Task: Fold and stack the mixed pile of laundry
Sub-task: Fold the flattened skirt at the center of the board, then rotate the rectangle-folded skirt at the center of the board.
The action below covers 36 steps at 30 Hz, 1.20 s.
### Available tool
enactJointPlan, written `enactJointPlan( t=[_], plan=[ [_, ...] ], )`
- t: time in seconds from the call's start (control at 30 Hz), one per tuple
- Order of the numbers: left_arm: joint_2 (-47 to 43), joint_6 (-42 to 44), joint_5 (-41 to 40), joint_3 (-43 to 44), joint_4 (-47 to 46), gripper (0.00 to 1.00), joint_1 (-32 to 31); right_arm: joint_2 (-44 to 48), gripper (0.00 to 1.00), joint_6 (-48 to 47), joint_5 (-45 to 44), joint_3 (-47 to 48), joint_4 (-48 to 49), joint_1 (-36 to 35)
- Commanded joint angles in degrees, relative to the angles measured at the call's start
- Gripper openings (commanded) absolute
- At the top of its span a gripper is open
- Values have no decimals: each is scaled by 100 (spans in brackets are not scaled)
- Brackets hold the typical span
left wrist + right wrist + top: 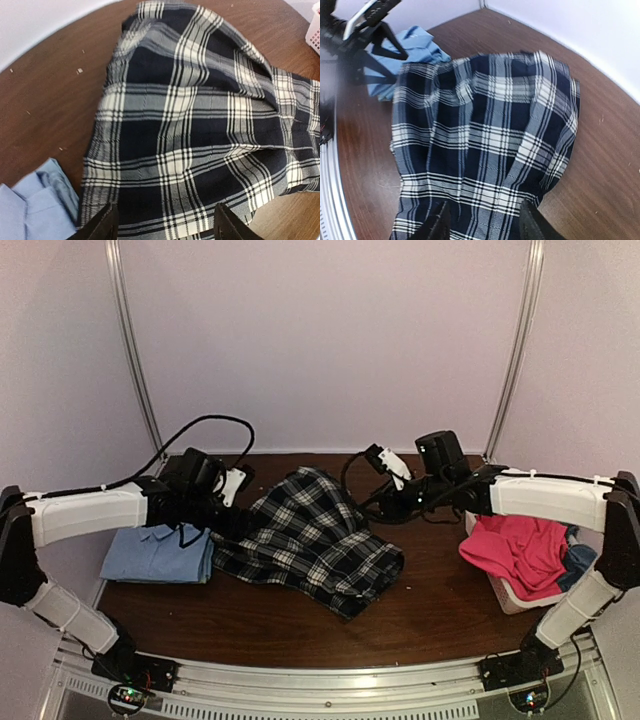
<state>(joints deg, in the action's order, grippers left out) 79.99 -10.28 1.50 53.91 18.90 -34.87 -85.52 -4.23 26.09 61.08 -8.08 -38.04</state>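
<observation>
Plaid shirt: the black-and-white plaid shirt [310, 540] lies spread and rumpled in the middle of the dark wooden counter [430, 610].
Left hand: the left hand [165, 222] has its fingers spread and holds nothing. It hangs over the plaid shirt's left edge, with the cloth showing below the gap between the fingers.
Right hand: the right hand [482, 222] is also spread and empty. It hangs over the shirt's far right edge, facing the left hand across the cloth.
Light blue shirt: the light blue shirt [155, 555] lies folded flat on the counter, just beside the plaid shirt's left edge and under the left arm.
Hot-pink trousers: the hot-pink trousers [515, 550] are heaped in the white lattice basket [510, 598] at the right edge, well apart from the plaid shirt.
Duller blue cloth: the duller blue cloth [580, 565] is in the same basket, on the trousers' right side.
</observation>
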Motion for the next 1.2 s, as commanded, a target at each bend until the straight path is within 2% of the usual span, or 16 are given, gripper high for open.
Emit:
enactJointPlan(
  t=[0.0,0.17,0.3,0.47,0.57,0.63,0.7,0.8,0.9,0.97,1.17],
  plan=[
    [701,-732,-4,-48,-307,61,-94,-1021,41,169,-143,227,-462,121],
    [1752,-736,-497,391,-181,43,-41,-1605,34,417,-31,-33,-564,114],
    [2596,-800,-168,732,-210,28,155,-1442,34,979,250,-675,-339,-1],
    [3361,-430,368,1504,-471,24,165,-1058,35,1754,413,-1371,103,-717],
    [3684,-118,477,2151,-295,32,173,-789,43,2033,671,-1475,142,-1129],
    [3558,148,315,2405,-281,45,187,-368,50,2016,1005,-1435,180,-1244],
    [3215,355,326,2517,-418,54,256,161,56,1914,1168,-1304,267,-1209],
    [2356,667,541,2085,-1107,65,249,651,61,1786,1103,-1057,489,-725],
    [1468,953,754,1067,-1806,68,113,202,59,1729,1246,-659,566,-26],
    [957,1495,574,549,-1983,68,-215,-341,55,1605,1401,-198,408,176],
    [48,2964,-966,-480,-1549,72,-2043,-1715,48,1572,2081,884,522,201]
  ],
)
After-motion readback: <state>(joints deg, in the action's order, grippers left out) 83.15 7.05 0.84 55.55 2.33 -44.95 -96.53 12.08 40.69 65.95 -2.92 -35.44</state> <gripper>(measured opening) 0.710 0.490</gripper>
